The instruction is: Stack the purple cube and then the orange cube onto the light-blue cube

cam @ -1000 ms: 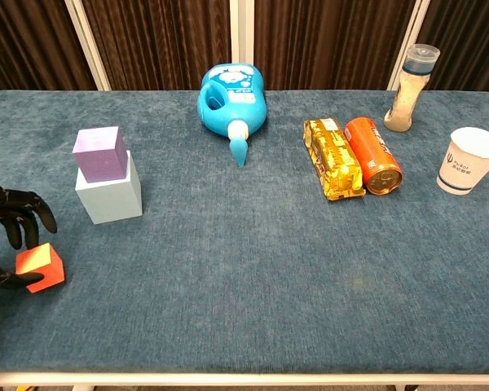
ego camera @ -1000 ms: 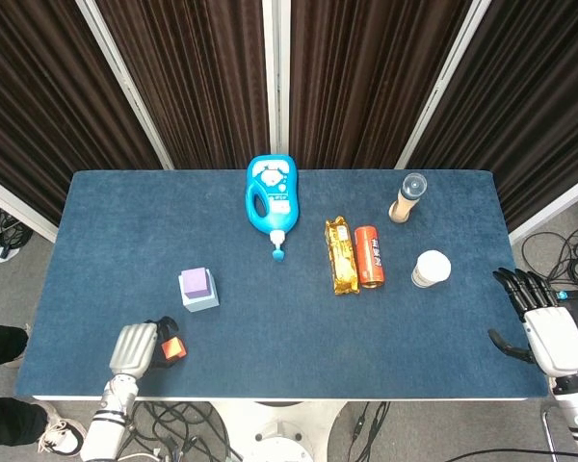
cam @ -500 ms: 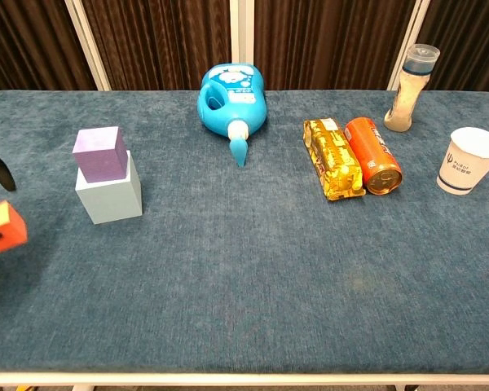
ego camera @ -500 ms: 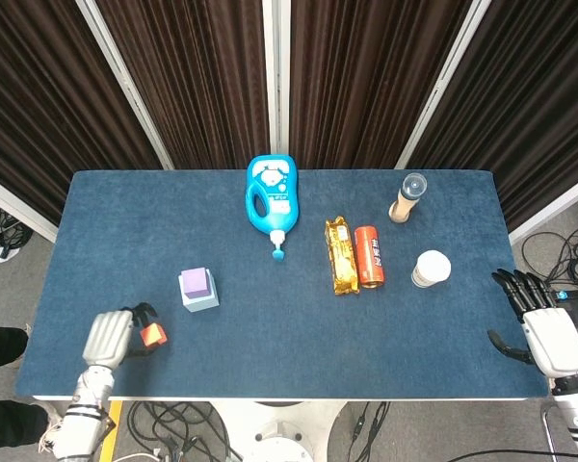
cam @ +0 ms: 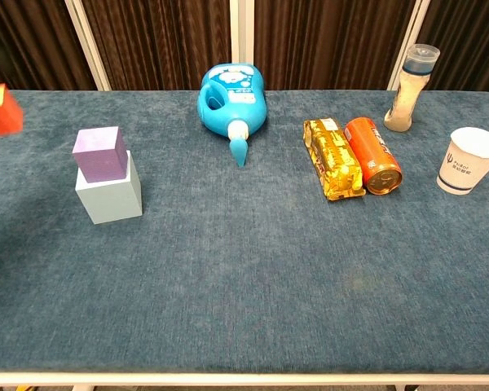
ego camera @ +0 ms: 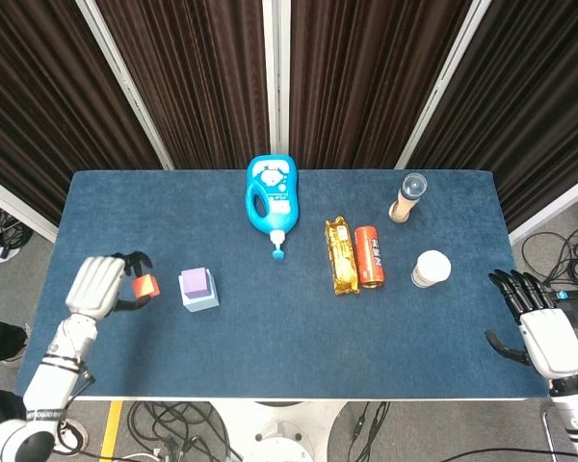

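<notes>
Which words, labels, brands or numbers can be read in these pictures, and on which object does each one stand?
None can be read with certainty.
Paper cup: a dark blue logo with small text, too small to read.
Orange can: white print, blurred.
Blue detergent bottle: label with marks, unreadable.
Yellow snack pack: pattern only, no legible text.

1. The left hand (ego camera: 96, 286) has a pale silver-grey, blocky back and black fingers (ego camera: 135, 260).
2. Its forearm is white and segmented, with a dark ring at the wrist.
3. The right hand (ego camera: 539, 327) has the same light grey shell, with slim black fingers (ego camera: 515, 286) and a black thumb.
4. A dark band and a white forearm follow below its wrist.
</notes>
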Available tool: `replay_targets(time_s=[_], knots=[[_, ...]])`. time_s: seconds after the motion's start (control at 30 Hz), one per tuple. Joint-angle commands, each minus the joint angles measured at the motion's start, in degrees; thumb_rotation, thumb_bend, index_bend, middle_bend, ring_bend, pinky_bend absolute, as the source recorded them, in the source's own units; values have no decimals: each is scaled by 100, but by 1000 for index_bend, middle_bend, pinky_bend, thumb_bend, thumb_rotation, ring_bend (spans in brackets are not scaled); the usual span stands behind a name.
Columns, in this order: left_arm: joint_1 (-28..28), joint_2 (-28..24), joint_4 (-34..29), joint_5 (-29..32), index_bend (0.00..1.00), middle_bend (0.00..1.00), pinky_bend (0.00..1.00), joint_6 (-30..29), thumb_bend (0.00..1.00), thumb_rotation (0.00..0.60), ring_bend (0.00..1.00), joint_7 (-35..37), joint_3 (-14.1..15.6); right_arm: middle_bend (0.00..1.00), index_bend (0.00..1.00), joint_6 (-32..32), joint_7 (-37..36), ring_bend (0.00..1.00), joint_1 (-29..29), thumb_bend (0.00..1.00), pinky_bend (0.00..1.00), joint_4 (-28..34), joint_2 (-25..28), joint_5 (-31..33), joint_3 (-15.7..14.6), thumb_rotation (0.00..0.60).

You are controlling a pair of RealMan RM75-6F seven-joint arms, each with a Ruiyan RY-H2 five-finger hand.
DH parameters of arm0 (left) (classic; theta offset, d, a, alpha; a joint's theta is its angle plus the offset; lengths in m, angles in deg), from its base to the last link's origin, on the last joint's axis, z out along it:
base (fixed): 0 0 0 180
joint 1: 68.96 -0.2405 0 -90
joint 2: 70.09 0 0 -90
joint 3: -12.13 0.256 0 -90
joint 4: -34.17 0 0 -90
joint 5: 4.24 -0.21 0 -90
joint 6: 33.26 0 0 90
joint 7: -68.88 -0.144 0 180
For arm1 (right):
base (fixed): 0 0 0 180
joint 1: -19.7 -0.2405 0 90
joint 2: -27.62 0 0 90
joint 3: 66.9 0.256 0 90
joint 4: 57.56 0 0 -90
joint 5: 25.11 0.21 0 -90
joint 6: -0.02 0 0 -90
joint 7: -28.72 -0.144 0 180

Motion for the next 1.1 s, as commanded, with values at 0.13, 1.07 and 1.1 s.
replay_targets(time_s=[0.13, 1.07, 1.1], knots=[[574, -194, -59, 449, 483, 655, 598, 623, 242, 600, 524, -114, -270, 75, 32, 22, 62, 0, 2, 202, 0, -33, -47, -60, -38, 600], [1642, 423, 420, 806, 484, 656, 597, 1016, 243, 600, 524, -600, 164, 75, 31, 64, -91, 0, 11, 203, 0, -15, 27, 53, 23, 600], [1643, 455, 464, 736, 484, 656, 596, 986, 242, 600, 524, -598, 191, 75, 32, 65, -92, 0, 11, 202, 0, -14, 27, 53, 23, 600]])
